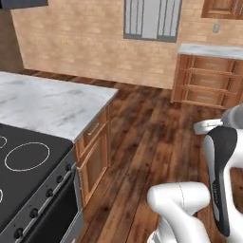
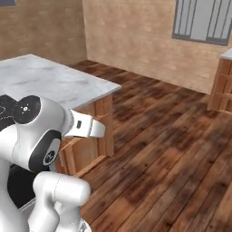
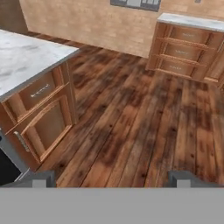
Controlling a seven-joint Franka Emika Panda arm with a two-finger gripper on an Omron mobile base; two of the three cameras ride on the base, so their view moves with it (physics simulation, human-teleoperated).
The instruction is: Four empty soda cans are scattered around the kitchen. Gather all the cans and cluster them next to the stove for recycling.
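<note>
Wood floor point(image 1: 152, 128) spreads ahead of you, tan brick wall point(image 1: 80, 42) with window point(image 1: 152, 19) beyond. Marble bench point(image 1: 42, 102) sits left, over reddish cabinets point(image 1: 95, 152). Stove point(image 1: 28, 166) adjoins bench's near end: black cooktop, white burner rings, knobs along front. Second cabinet point(image 3: 188, 52) stands far right. Your arm point(image 2: 41, 136) is folded high, hand aimed forward over floor. End effector point(image 3: 111, 178): fingertips well apart, nothing between them. No readable writing.
</note>
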